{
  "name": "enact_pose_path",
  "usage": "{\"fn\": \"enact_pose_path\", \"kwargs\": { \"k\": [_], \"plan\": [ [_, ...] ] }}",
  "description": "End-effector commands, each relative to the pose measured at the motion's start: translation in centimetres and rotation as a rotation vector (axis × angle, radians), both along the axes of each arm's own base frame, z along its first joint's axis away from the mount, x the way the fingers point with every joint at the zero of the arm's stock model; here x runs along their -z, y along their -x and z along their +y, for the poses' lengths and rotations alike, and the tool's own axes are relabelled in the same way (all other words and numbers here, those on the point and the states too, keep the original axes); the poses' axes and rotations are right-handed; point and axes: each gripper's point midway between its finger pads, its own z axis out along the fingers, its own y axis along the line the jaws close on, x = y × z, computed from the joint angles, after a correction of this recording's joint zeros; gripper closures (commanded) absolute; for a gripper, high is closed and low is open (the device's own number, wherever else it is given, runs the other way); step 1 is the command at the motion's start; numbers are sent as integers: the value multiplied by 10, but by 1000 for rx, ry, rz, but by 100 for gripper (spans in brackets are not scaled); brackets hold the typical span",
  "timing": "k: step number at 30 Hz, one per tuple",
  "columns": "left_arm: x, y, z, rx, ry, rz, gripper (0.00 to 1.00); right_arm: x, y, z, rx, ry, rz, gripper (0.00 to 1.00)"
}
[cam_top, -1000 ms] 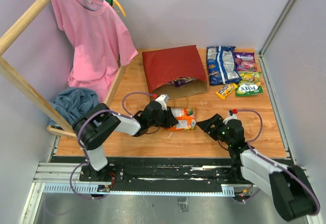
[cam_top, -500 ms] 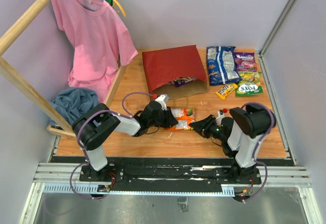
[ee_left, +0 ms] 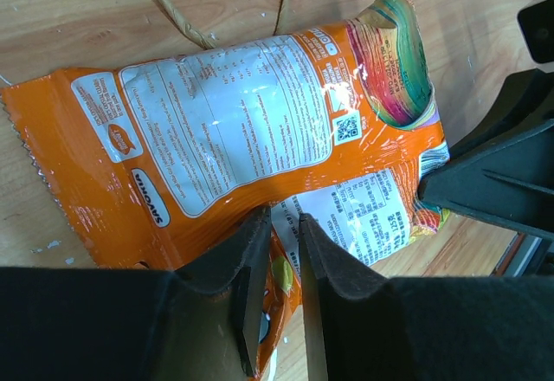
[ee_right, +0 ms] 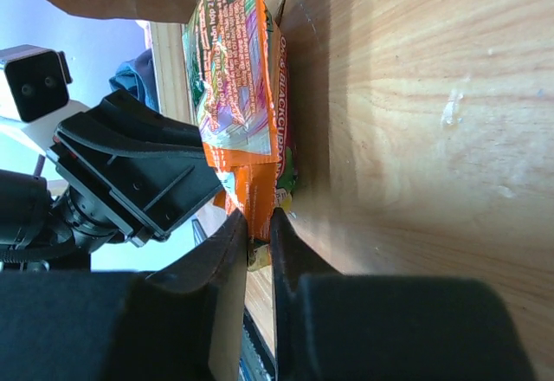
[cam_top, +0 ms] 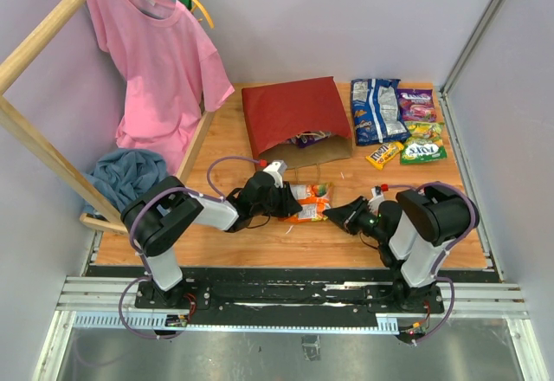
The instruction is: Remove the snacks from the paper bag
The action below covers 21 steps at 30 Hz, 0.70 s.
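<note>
Mid-frame, the left gripper (ee_left: 279, 234) and right gripper (ee_right: 260, 229) both pinch narrowly on the orange packet (cam_top: 312, 201), holding it in place at the table.

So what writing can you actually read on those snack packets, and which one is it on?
"BLACKCURR", cut off: along the edge of the orange candy bag, right wrist view.
Fine print beside the QR code on its back, left wrist view: too small to read.
Logos on the blue-white cookie bag and green candy bag: blurred, unreadable.
No writing shows on the red paper bag.
</note>
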Motion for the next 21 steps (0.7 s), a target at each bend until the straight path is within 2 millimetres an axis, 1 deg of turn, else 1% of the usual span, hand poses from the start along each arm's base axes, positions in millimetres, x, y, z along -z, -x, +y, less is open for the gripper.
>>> {"fn": "enact_pose_path", "kwargs": {
  "k": [1,6,10,15,17,19,20,21],
  "plan": [
    [90,56,74,-1,-360,239,72,-3,9,-3,-9,1,-19,91],
    [91,58,77,-4,-366,241,72,-10,12,0,-33,-27,-26,92],
    [90,58,79,-12,-368,238,72,-6,25,-1,-77,-14,2,99],
    [92,58,79,-10,-374,241,72,6,40,0,-160,60,55,99],
    [93,58,79,-10,-374,241,72,14,44,-3,-197,143,84,99],
    [93,58,80,-11,-377,241,72,16,43,-18,-223,325,89,99],
    [93,58,80,-13,-378,240,72,13,43,-30,-221,428,84,99],
    [93,58,80,-13,-379,239,72,-2,36,-41,-213,518,2,99]
  ]
}}
